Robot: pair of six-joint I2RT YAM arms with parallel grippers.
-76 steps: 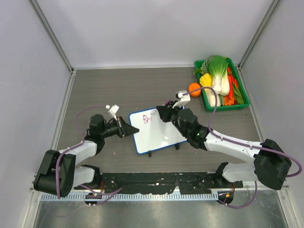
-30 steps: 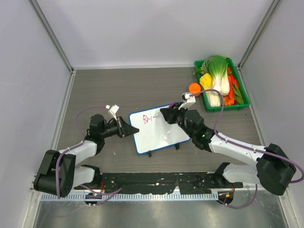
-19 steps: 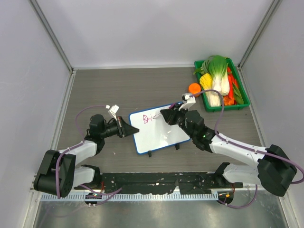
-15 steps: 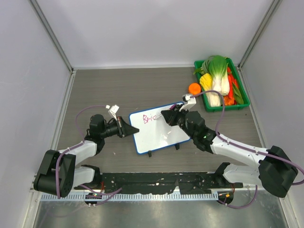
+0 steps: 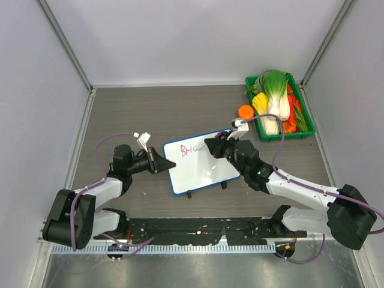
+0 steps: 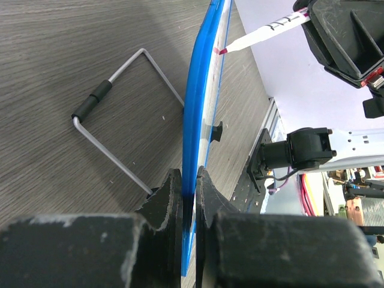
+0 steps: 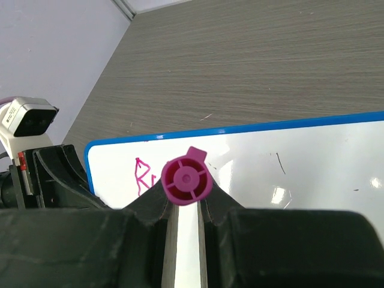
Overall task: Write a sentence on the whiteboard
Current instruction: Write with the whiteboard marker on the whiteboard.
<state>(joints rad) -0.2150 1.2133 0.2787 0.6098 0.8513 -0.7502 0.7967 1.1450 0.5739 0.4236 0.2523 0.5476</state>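
On the table [image 5: 150,114], whiteboard [image 5: 201,171] sits propped, left end effector [image 5: 170,163] pinching its blue edge, right end effector [image 5: 210,145] clamped on the marker [image 7: 186,179] w/ tip at the sentence [image 5: 188,149], few letters in: push too hard & board could skid, smearing strokes.

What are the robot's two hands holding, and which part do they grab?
The left gripper pinches the whiteboard by its blue side edge. The right gripper clamps the marker around its barrel, near the magenta back end.
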